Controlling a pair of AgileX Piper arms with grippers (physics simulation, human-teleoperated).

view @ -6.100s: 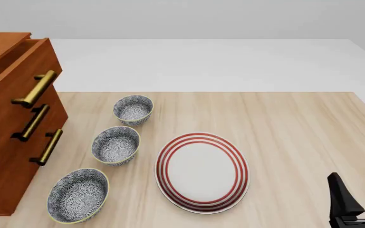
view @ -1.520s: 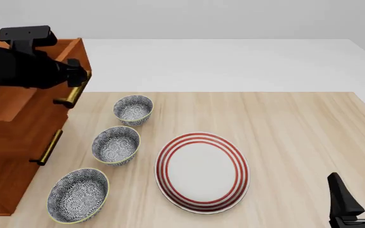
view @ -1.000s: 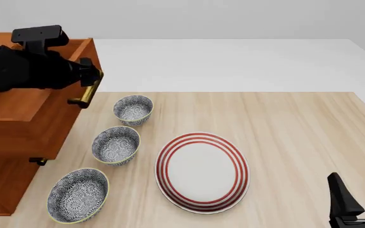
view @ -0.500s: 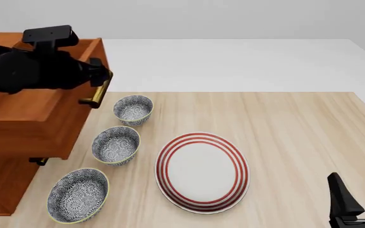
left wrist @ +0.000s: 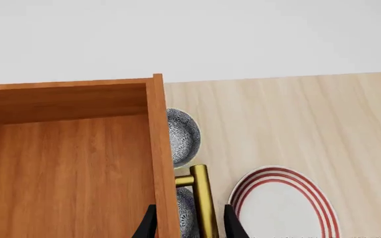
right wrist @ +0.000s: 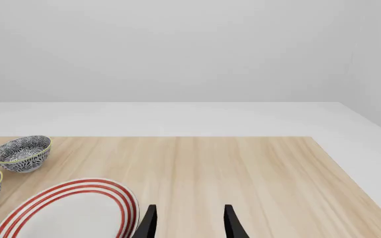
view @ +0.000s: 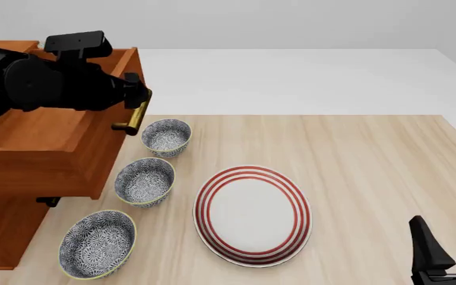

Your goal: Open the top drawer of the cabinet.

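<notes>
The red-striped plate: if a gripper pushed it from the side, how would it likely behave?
The red-striped plate lies flat and low on the table, so it would probably slide, not tip. It looks like rigid glazed ceramic: likely stiff, breakable, somewhat slippery. Its shallow rim gives little to grip, so lifting it looks awkward.

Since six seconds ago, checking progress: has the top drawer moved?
Yes. The top drawer has slid out rightward from the cabinet; its brass handle now sits beside the far bowl, pulled by the left gripper.
</notes>
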